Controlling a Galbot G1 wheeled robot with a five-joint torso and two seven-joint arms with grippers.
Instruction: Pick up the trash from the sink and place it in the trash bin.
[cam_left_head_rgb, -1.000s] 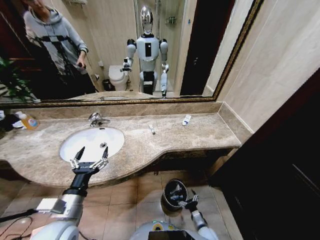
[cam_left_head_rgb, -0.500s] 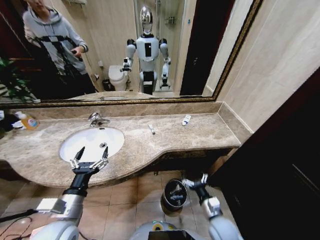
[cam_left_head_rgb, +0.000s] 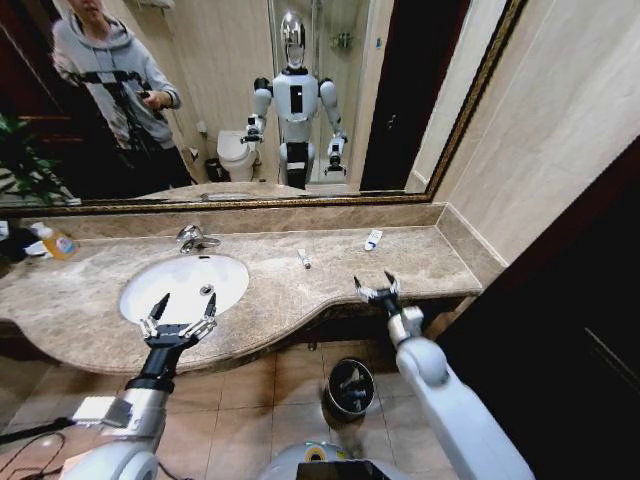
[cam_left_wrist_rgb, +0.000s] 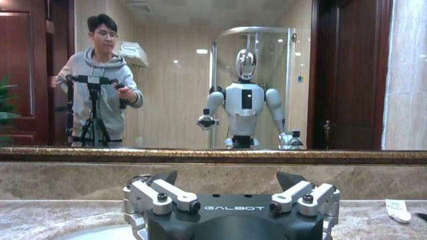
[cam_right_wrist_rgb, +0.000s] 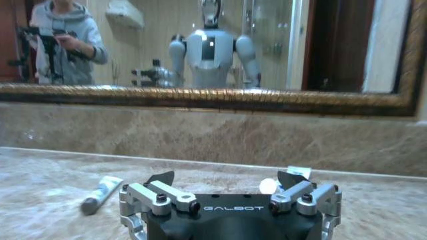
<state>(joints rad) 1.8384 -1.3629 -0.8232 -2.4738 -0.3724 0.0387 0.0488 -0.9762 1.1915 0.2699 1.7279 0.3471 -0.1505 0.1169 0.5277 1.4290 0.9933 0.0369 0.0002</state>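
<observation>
Looking down from the head: left gripper (cam_left_head_rgb: 178, 322) hangs with fingers wide over the near rim of the sink (cam_left_head_rgb: 150, 278), whose basin looks bare. Right gripper (cam_left_head_rgb: 376, 291), fingers wide and empty, is above the tabletop (cam_left_head_rgb: 330, 270); trash bin (cam_left_head_rgb: 351, 387) holds items.

Right wrist view: a small tube (cam_right_wrist_rgb: 100, 194) lies on the tabletop, apparently left to collect.

Bathroom: sink (cam_left_head_rgb: 180, 285), mirror (cam_left_head_rgb: 250, 100) (toilet (cam_left_head_rgb: 236, 155) reflected).

The head view looks down on the counter (cam_left_head_rgb: 300, 290) and mirror (cam_left_head_rgb: 250, 100). Both wrist views face the mirror, low over the counter.
</observation>
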